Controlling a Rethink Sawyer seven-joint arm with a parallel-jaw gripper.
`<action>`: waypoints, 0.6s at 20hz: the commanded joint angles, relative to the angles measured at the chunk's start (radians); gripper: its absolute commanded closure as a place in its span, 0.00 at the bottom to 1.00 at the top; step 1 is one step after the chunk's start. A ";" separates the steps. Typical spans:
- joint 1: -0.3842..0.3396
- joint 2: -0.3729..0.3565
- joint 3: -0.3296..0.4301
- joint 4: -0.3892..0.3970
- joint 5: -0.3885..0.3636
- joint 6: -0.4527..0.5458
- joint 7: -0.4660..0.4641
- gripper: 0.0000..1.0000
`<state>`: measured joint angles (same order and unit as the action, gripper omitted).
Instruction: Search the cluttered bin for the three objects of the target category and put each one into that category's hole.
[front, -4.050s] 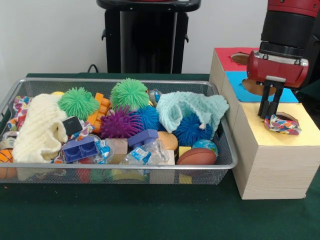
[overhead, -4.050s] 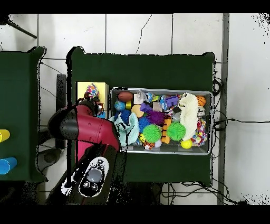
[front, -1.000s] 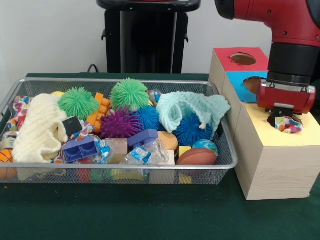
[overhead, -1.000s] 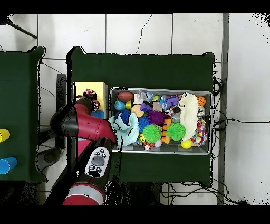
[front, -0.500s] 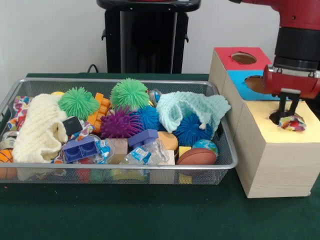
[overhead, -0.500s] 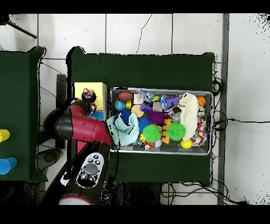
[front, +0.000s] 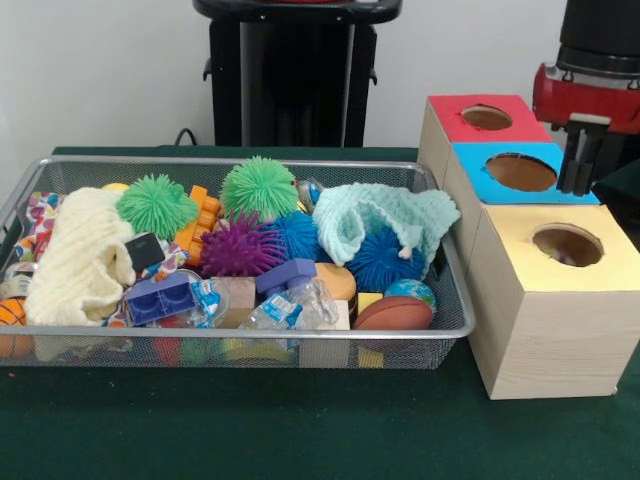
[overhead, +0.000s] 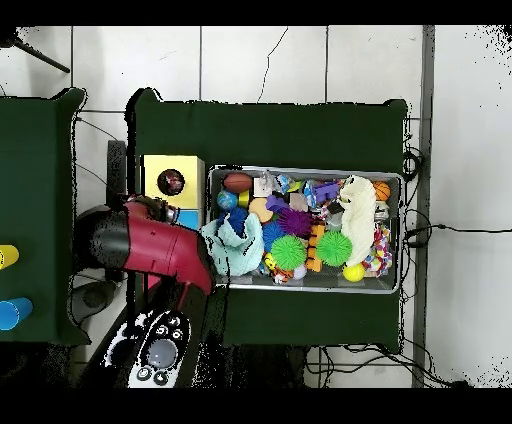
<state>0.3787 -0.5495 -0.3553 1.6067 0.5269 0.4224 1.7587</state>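
Note:
My gripper (front: 579, 188) hangs closed and empty to the right of the blue hole (front: 519, 172) of the wooden box, behind the yellow hole (front: 567, 245). Nothing lies on the yellow top (front: 520, 232) now. In the overhead view my red arm (overhead: 150, 245) covers the gripper, and the yellow hole (overhead: 171, 182) shows beside it. In the wire bin (front: 240, 345) a mint knitted cloth (front: 385, 215) lies at the right end, also visible as the mint cloth (overhead: 235, 245) from above. A cream knitted cloth (front: 75, 255) lies at the left end, with a patterned cloth (front: 40, 215) behind it.
The red hole (front: 487, 117) is at the box's far end. The bin also holds spiky balls in green (front: 260, 185), purple (front: 240, 248) and blue (front: 385, 262), toy blocks (front: 160, 298), small plastic bottles (front: 290, 305) and a brown ball (front: 393, 314).
The patterned cloth that sat at the yellow hole's rim under the gripper has dropped out of sight into the hole. The gripper has risen and moved back, to the right of the blue hole.

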 joint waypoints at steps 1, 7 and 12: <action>0.025 0.018 0.001 0.023 -0.065 0.118 0.198 1.00; 0.061 0.011 -0.040 0.018 -0.079 0.132 0.220 1.00; 0.050 -0.012 -0.068 0.078 -0.105 0.089 0.193 1.00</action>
<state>0.4534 -0.5589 -0.4205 1.6073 0.4711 0.4414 1.7587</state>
